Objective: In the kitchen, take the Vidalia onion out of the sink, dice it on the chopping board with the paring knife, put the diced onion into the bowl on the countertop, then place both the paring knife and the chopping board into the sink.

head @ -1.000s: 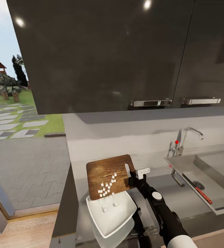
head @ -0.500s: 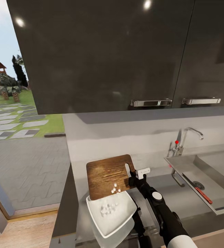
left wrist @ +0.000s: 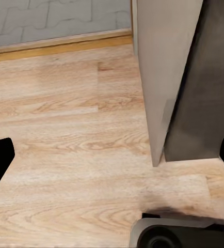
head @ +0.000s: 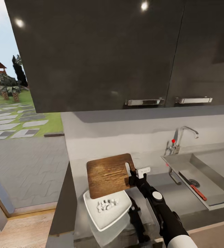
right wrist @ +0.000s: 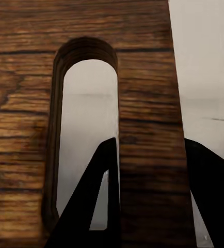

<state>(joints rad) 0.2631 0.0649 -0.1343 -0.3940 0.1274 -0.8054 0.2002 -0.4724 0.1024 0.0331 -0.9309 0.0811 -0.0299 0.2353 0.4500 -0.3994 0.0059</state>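
Since half a second ago the last diced onion pieces (head: 107,205) have slid off the chopping board (head: 107,175) and are now gathered in the bowl (head: 106,210), and the whole picture has been shifted slightly by a move of the camera. The board is held tilted above the bowl's far edge by the right gripper (head: 135,176), whose fingers (right wrist: 94,199) are closed on the strip of wood beside the handle slot, as is seen in the right wrist view. The left gripper (left wrist: 112,157) is pointed at the wooden floor (left wrist: 65,134) with its dark fingers spread wide and nothing between them. The emptying seems done, so the board is judged next to be carried to the sink (head: 201,179), where the paring knife (head: 193,186) already lies near the drain. For that move the grip is best kept firm and the board lifted clear of the bowl before it is swung across, so that the bowl is not knocked on the tabletop (head: 175,198). The faucet (head: 180,137) stands at the sink's back edge and should be passed in front; the knife should not be struck when the board is lowered.
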